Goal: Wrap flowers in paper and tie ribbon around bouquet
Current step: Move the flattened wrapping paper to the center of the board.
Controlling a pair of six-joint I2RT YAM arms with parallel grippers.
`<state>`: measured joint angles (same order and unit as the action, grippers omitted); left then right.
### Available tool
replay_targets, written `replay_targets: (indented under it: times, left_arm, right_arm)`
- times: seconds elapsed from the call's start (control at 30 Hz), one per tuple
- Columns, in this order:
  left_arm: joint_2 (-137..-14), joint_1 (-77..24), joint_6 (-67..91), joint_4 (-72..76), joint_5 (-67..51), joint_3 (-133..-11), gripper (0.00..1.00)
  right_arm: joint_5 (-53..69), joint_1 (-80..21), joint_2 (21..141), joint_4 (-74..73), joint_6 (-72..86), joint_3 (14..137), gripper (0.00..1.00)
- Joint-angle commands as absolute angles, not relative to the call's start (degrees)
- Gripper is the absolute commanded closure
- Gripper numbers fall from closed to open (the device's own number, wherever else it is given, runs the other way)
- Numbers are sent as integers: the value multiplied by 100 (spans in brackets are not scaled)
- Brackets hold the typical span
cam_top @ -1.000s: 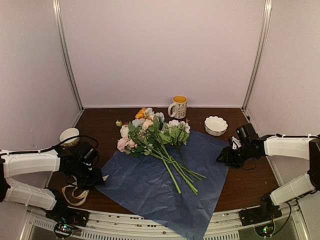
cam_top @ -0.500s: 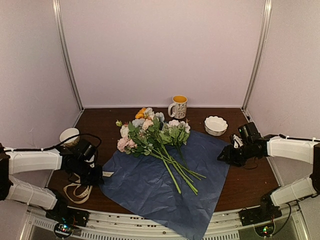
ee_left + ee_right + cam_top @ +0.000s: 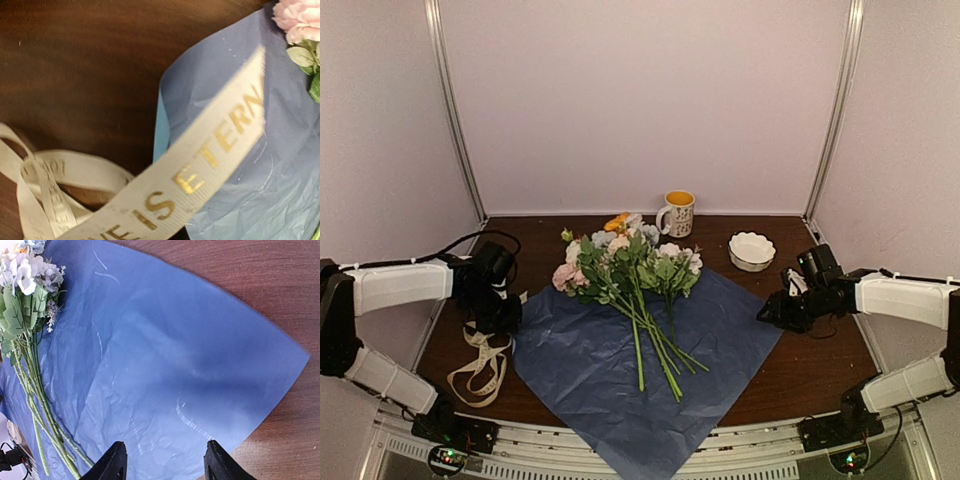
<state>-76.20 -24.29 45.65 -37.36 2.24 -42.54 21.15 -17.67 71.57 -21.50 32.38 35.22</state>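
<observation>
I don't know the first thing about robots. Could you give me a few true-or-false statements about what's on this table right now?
1. The flowers lie on the dark blue paper. True.
2. The mug stands on the paper. False: it stands on the bare table behind it.
3. The right fingers are clamped on the paper. False: they stand apart over its right corner, holding nothing.
4. The ribbon is on the left, by the left arm. True.
</observation>
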Motion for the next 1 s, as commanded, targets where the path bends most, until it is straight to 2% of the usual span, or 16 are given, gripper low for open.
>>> replay_targets:
  times: [0.0, 0.2, 0.37, 0.57, 0.7, 0.8, 0.97]
  left_arm:
    - [-8188, -2139, 3934, -3561, 526, -4614, 100]
    - [-8526, -1782, 3660, -3422, 470, -4852, 100]
    - [-8277, -1775, 3656, -3304, 442, -4617, 100]
    - [-8169, -1771, 3604, -3149, 314, -4493, 100]
    - [-8082, -1775, 3535, -3059, 321, -4414, 100]
    - [-8090, -1773, 3424, -3008, 294, -4392, 100]
    - [-8146, -1773, 3398, -2836, 194, -4245, 100]
  right_arm:
    - [1856, -1806, 7264, -2189, 3095, 3605, 46]
    - [1503, -1807, 7738, -2602, 2811, 4135, 43]
    - [873, -1604, 7780, -3241, 2644, 4534, 24]
    - [485, -1405, 8197, -3768, 2404, 4739, 10]
    - [599, -1413, 8657, -4027, 2268, 4881, 10]
    - [744, -1566, 8851, -4042, 2369, 4984, 0]
    - [1163, -2026, 9282, -3940, 2523, 5217, 1]
